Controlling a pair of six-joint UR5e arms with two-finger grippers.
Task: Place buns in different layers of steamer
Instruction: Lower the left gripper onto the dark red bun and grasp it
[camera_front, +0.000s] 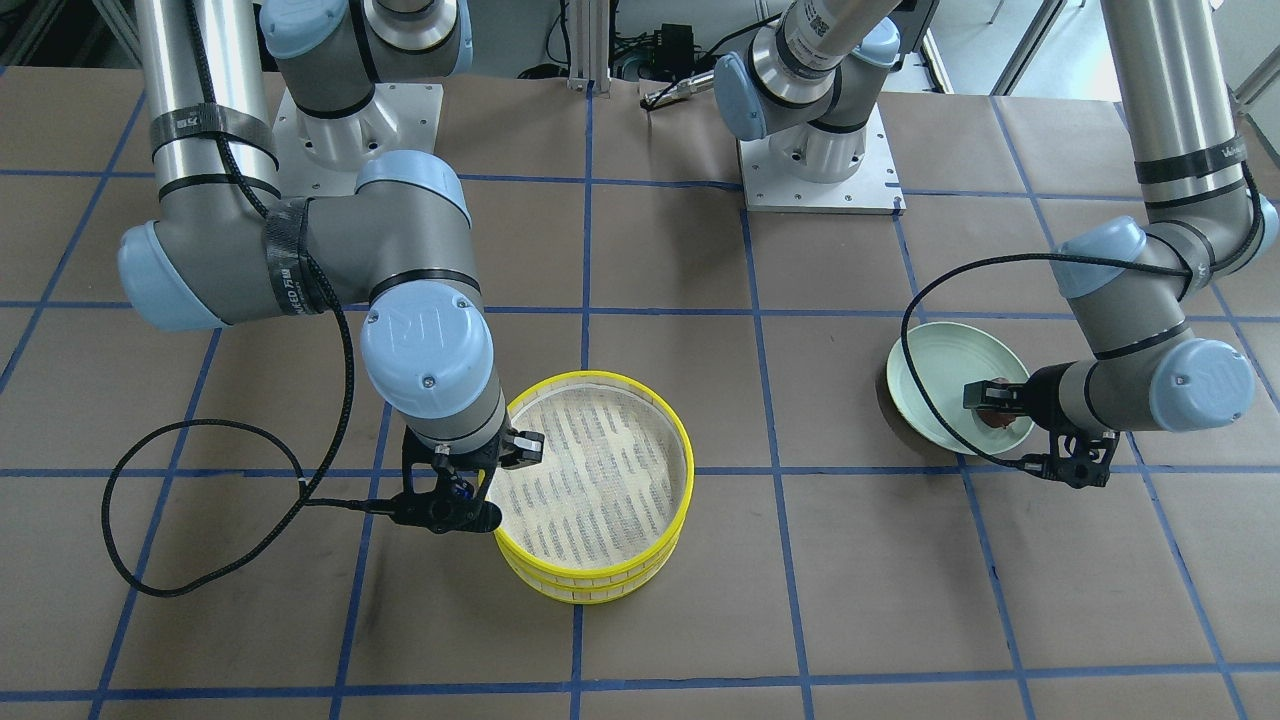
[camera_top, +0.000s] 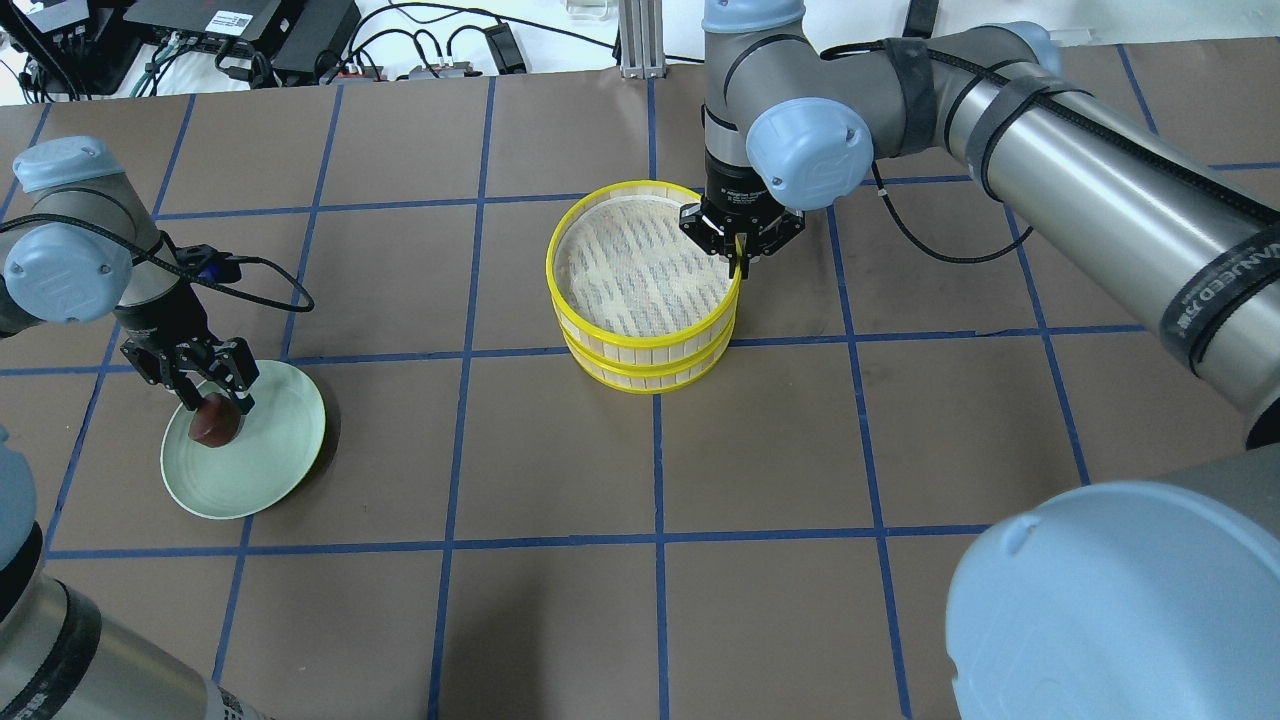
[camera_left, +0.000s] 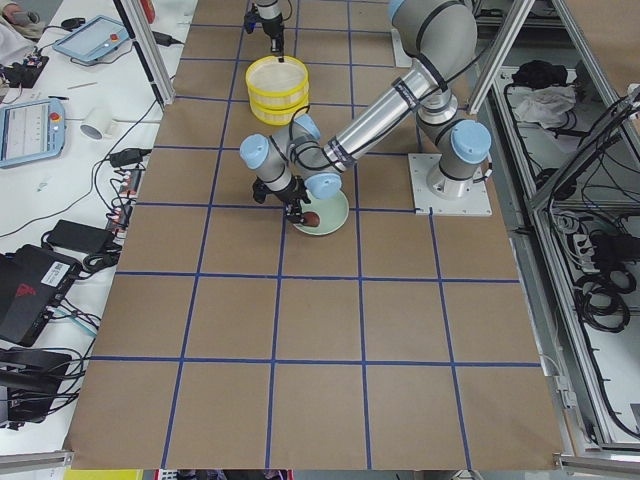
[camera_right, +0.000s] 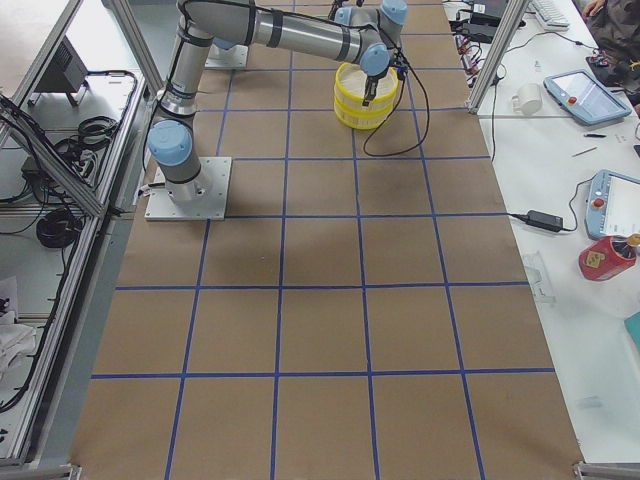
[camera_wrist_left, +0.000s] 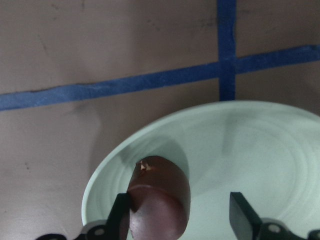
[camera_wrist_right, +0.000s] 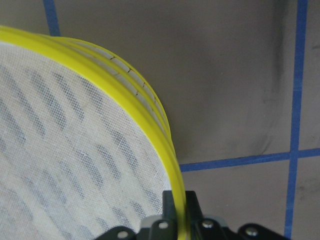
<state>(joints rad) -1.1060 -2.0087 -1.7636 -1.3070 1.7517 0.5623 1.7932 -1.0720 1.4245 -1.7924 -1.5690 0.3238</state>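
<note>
The dark brown bun lies on the pale green plate. My left gripper is open and straddles it. In the left wrist view the bun rests against one finger, with a wide gap to the other finger. The two steamer layers are stacked, the top one on the lower one, and the top mesh floor is empty. My right gripper is shut on the top layer's yellow rim. The cream-white bun is out of view.
The plate is far to the robot's left of the steamer stack, with brown table and a blue tape grid between. Black cables loop beside both wrists.
</note>
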